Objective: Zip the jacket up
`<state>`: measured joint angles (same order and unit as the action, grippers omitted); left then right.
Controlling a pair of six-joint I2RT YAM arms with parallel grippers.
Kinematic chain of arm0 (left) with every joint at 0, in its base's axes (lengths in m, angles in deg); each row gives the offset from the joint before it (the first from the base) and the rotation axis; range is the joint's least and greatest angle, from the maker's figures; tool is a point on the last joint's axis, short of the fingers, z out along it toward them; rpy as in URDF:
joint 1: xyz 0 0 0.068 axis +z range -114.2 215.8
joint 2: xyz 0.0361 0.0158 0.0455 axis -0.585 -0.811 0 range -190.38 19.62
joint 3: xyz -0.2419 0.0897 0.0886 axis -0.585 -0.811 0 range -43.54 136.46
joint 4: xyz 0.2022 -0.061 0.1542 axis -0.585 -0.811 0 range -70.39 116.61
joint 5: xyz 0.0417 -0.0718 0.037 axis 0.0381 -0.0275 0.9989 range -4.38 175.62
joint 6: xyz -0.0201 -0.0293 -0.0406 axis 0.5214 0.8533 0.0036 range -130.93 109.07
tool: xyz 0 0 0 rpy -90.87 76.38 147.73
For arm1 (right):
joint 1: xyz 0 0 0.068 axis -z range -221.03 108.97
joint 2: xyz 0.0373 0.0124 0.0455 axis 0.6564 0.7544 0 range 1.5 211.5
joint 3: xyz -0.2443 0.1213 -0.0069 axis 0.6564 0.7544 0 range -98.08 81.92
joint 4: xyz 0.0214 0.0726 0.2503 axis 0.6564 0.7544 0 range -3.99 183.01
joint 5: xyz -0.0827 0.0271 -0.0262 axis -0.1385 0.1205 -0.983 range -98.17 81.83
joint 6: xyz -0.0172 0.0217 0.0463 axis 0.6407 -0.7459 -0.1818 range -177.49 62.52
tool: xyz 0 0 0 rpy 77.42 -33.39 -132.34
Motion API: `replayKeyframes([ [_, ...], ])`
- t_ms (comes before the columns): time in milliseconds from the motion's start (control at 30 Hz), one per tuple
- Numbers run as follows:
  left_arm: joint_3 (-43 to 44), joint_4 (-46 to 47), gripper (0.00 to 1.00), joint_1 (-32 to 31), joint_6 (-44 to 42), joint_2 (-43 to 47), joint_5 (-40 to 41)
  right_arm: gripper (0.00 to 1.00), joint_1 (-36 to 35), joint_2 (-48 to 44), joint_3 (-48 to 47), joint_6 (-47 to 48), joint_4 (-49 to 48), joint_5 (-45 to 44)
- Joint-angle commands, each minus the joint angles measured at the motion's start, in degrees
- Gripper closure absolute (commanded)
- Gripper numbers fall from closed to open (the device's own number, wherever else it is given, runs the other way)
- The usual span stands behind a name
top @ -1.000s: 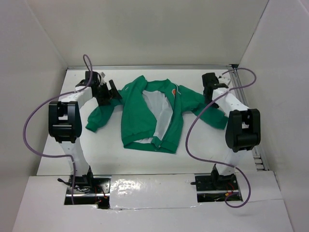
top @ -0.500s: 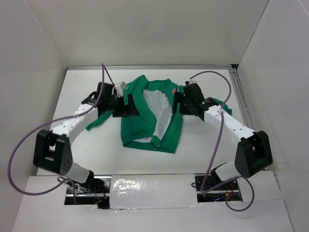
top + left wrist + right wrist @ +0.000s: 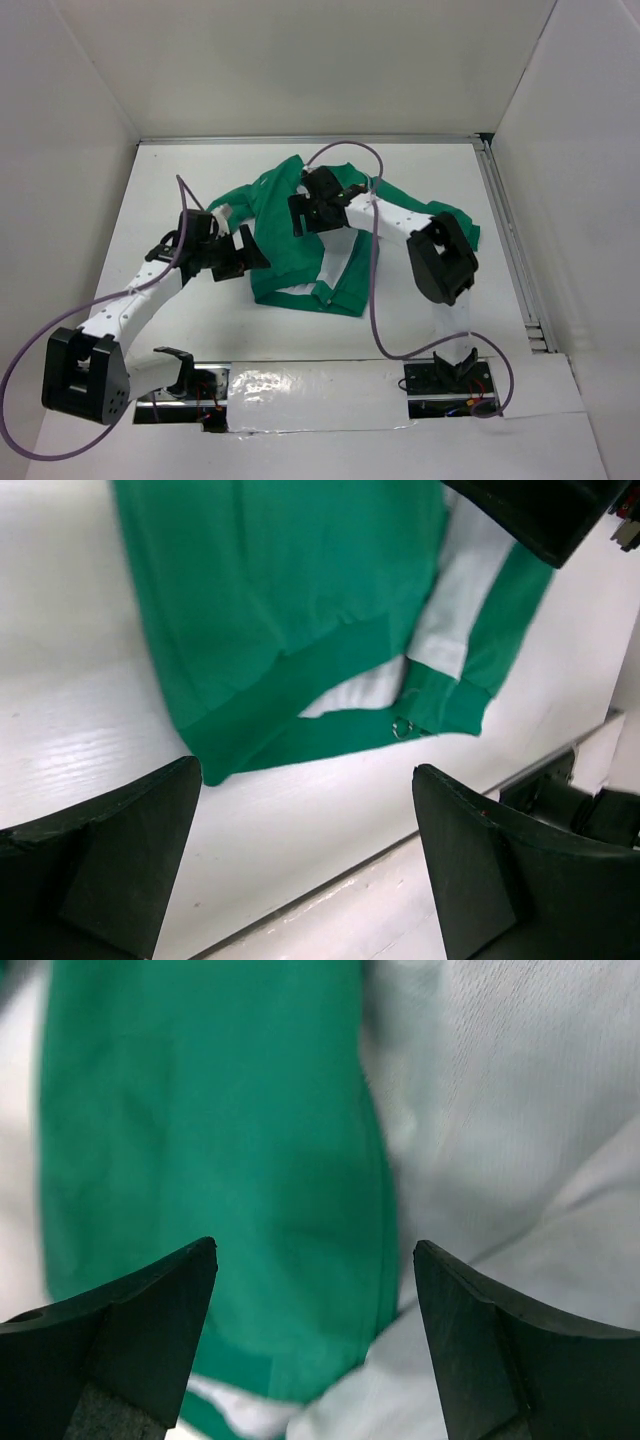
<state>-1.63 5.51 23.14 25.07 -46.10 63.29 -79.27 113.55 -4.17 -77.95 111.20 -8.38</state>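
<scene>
Left gripper point(image 3: 240, 256) gapes wide and empty just beside the jacket point(image 3: 290, 262), at its ribbed hem. Right gripper point(image 3: 300, 213), equally wide, hovers over the jacket's open front and white lining point(image 3: 500, 1110). Its arm hides the jacket's chest. The jacket lies unzipped on the table point(image 3: 150, 200).

White table point(image 3: 165, 172) enclosed by a plain white back wall point(image 3: 320, 70), left wall point(image 3: 60, 200) and right wall point(image 3: 585, 200); metal rail point(image 3: 513, 240) along its right edge; glossy strip point(image 3: 300, 390) at the near edge.
</scene>
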Motion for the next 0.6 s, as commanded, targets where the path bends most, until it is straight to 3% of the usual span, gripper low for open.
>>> replayKeyframes([
  [0,0.45,0.10,0.01,2.81,2.05,-2.31,1.06,0.14,-0.17,4.83,-6.10,1.57,4.34,-2.60],
  [67,0.19,1.40,0.01,3.96,1.79,-2.40,-1.22,0.16,-0.87,7.74,-8.57,1.22,5.48,-4.27],
  [133,-0.51,2.12,0.01,5.02,1.70,-1.70,-2.71,0.24,-1.14,9.58,-9.62,1.05,6.01,-4.28],
  [167,-0.69,2.29,0.01,5.28,1.78,-1.53,-2.63,0.35,-1.48,9.85,-9.98,0.78,6.19,-3.93],
  [200,-0.78,2.03,0.01,5.54,1.87,-0.91,-2.37,0.58,-1.75,10.03,-10.33,0.52,6.97,-3.40],
  [267,-0.78,1.42,0.01,5.72,2.31,0.05,-0.97,0.81,-2.97,8.89,-10.25,0.34,7.24,-3.13],
  [300,-0.78,1.33,0.01,5.90,2.31,0.41,-0.79,0.87,-3.68,8.10,-9.81,0.52,7.85,-2.44],
  [400,-0.87,1.50,0.01,6.07,2.92,1.81,-1.05,0.97,-7.01,3.80,-9.28,-0.36,10.57,-0.94],
  [567,-1.48,0.71,0.01,6.07,4.86,4.18,-0.18,0.96,-12.99,-4.20,-8.66,-8.17,17.33,5.89],
])
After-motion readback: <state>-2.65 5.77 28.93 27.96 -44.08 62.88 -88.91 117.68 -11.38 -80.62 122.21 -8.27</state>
